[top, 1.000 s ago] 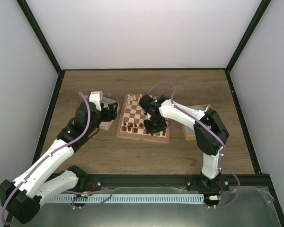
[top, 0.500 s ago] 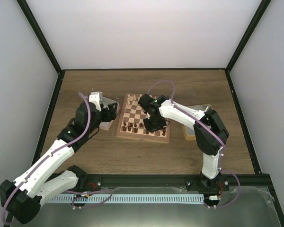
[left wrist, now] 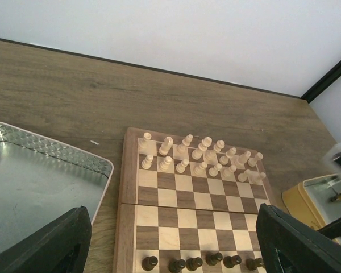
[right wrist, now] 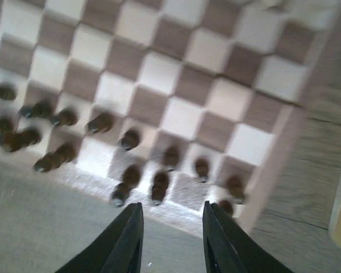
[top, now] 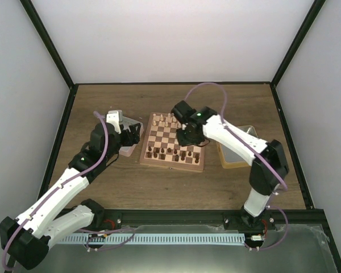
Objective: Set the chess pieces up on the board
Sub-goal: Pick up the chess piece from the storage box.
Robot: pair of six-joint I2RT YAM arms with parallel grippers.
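Note:
The board lies mid-table. Its dark chess pieces stand along the two near rows, and pale ones fill the far rows. My right gripper hovers over the board's right half. In the right wrist view it is open with nothing between its fingers, above blurred dark pieces near the board's rim. My left gripper hangs at the board's left edge. In the left wrist view it is wide open and empty, looking over the board and a row of dark pieces.
A metal tin sits left of the board under the left gripper. A yellow tin lies right of the board, also at the right edge of the left wrist view. Black frame posts border the table.
The right gripper has opened and risen from the board's near rows, pulling back toward the board's middle. The left arm has stayed put.

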